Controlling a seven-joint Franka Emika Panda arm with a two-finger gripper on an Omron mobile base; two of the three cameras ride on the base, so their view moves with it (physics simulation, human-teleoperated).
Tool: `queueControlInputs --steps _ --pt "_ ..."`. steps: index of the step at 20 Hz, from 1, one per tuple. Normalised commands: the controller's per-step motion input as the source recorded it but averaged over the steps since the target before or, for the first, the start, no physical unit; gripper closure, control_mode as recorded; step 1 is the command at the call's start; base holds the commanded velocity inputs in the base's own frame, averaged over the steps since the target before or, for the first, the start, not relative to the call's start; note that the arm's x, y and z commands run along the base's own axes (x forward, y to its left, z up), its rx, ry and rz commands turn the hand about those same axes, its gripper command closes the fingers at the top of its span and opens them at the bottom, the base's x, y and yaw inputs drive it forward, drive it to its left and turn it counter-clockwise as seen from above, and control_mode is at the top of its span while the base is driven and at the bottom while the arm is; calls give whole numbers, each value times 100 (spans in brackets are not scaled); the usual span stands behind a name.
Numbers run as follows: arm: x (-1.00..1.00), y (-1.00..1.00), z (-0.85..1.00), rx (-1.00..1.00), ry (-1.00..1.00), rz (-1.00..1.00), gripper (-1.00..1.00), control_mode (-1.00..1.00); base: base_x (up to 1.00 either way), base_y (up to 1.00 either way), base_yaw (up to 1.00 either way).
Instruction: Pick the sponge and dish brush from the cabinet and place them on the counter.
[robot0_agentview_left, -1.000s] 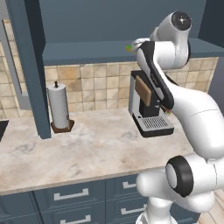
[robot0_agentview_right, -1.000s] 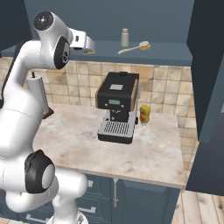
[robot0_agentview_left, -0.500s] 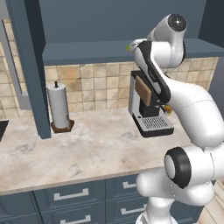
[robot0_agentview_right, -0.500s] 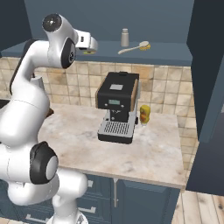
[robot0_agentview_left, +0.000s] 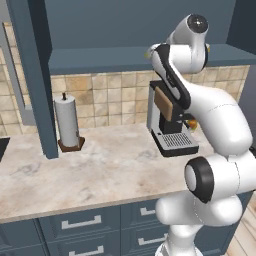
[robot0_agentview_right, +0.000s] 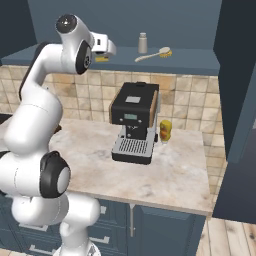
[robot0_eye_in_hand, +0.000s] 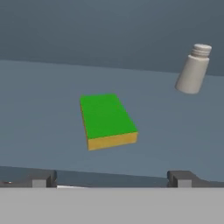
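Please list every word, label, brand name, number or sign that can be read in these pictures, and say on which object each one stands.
There is no readable text.
Coffee machine: a small pale panel on its front, too small and blurred to read.
Yellow jar beside it: any label is too blurred to read.
Shaker, sponge, dish brush, paper towel roll: plain surfaces, no markings.

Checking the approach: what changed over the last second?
The arm swung the open gripper further along the cabinet shelf toward the sponge, nothing grasped yet. Sponge, dish brush, shaker and coffee machine stayed put.
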Motion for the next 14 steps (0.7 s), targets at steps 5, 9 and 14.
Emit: queueControlInputs --steps 5,9,14 --pt "21 0 -1 1 1 0 -100 -100 0 0 0" --pt "19 -2 -4 6 1 0 -100 -100 0 0 0" --pt "21 0 -3 5 3 0 -100 -100 0 0 0"
